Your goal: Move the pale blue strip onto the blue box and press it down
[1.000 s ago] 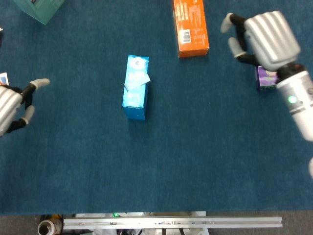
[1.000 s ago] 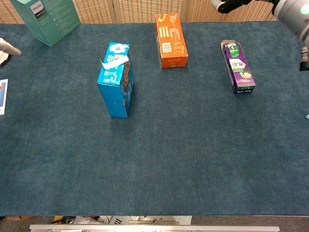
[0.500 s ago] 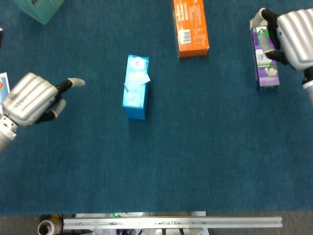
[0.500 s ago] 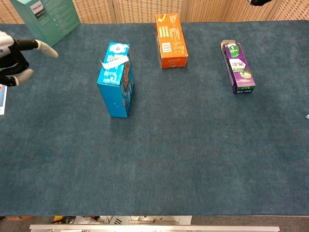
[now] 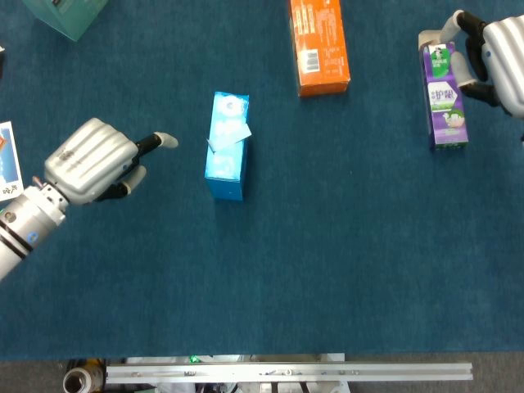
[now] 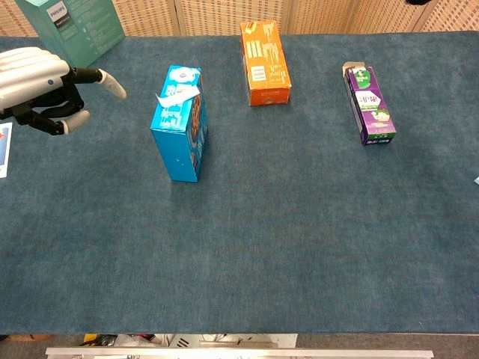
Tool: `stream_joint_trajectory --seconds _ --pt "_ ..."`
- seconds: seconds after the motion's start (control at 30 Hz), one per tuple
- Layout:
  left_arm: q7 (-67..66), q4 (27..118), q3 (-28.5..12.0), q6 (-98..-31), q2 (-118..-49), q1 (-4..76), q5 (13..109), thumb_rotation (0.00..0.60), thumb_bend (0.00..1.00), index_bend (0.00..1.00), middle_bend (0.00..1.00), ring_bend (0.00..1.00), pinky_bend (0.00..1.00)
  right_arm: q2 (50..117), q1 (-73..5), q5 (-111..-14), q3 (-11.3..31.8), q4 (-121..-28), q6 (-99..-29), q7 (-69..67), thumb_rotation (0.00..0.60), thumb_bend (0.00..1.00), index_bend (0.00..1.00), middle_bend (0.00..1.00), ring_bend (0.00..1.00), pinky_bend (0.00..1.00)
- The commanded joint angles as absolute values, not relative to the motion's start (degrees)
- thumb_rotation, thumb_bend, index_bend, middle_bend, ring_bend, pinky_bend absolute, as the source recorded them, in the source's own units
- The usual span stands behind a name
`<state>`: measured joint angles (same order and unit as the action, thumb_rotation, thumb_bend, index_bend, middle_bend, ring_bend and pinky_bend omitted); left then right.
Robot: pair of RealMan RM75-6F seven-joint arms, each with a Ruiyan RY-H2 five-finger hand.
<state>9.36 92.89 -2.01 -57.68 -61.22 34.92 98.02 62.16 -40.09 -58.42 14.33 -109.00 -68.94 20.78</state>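
Observation:
The blue box (image 5: 227, 164) lies on the table left of centre, also visible in the chest view as blue box (image 6: 179, 131). The pale blue strip (image 5: 228, 136) lies on the box's top across its middle, one end sticking up; the chest view shows the same strip (image 6: 177, 93). My left hand (image 5: 97, 160) hovers left of the box, empty, one finger stretched toward it and a gap between them; the left hand (image 6: 41, 82) is also in the chest view. At the top right edge my right hand (image 5: 499, 57) holds nothing.
An orange box (image 5: 319, 45) lies at the back centre. A purple carton (image 5: 444, 97) lies just beside the right hand. A teal box (image 6: 75, 26) stands at the back left, and a card (image 5: 6, 172) lies at the left edge.
My left hand has moved right toward the blue box, finger leading. The right hand has drawn back to the right, uncovering the purple carton. Box and strip have not moved.

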Motion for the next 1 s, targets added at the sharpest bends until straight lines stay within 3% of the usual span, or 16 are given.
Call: stream_joint_trajectory --seconds 0.03,1.0 --pt "8.4 93.2 -2.4 -56.6 -61.9 35.8 96.7 0.6 0.52 0.24 0.91 0.9 0.85 61.8 -39.7 -58.7 14.3 -109.0 -68.9 20.5 0.6 0.44 0.45 0.88 0.93 1.0" --pt "4.2 96.8 -2.8 -52.4 -63.2 39.5 90.1 0.6 0.52 0.24 0.91 0.9 0.85 60.5 -36.8 -60.1 15.1 -106.4 -67.5 16.5 0.6 0.44 0.45 0.89 0.94 1.0"
